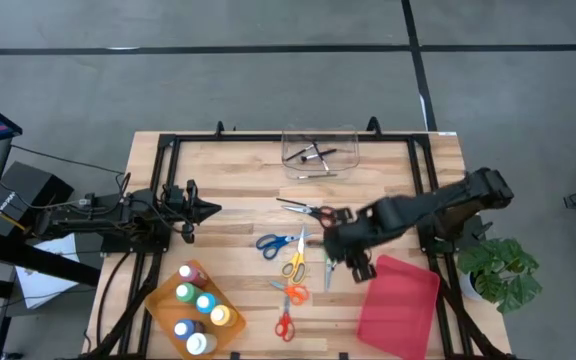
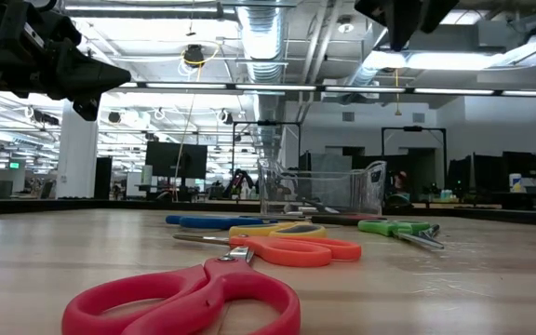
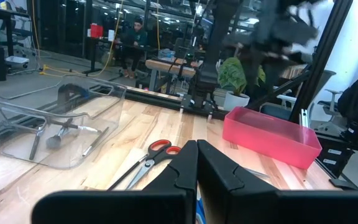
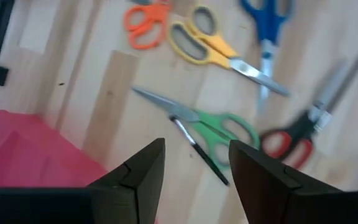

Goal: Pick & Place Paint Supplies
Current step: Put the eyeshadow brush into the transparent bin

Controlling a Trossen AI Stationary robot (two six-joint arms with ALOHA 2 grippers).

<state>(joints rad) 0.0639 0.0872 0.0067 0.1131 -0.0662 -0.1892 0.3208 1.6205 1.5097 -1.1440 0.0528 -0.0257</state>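
Several scissors lie flat on the wooden table: black-and-red (image 1: pixel 308 211), blue (image 1: pixel 276 243), yellow (image 1: pixel 295 263), green (image 1: pixel 328 271), orange (image 1: pixel 291 292) and red (image 1: pixel 285 325). A thin dark brush (image 4: pixel 199 151) lies on the table beside the green scissors (image 4: pixel 219 127). My right gripper (image 4: pixel 194 155) is open and hovers over the brush and the green scissors, clear of both. My left gripper (image 1: pixel 204 210) is shut and waits above the table's left side. Paint bottles (image 1: pixel 198 305) stand in an orange tray. More brushes (image 1: pixel 313 155) lie in a clear container.
The pink bin (image 1: pixel 398 305) sits at the near right, just beside my right gripper. The clear container (image 1: pixel 319 150) stands at the far edge, the orange tray (image 1: pixel 158 310) at the near left. A black frame (image 1: pixel 168 145) borders the table. A potted plant (image 1: pixel 503 270) stands off its right side.
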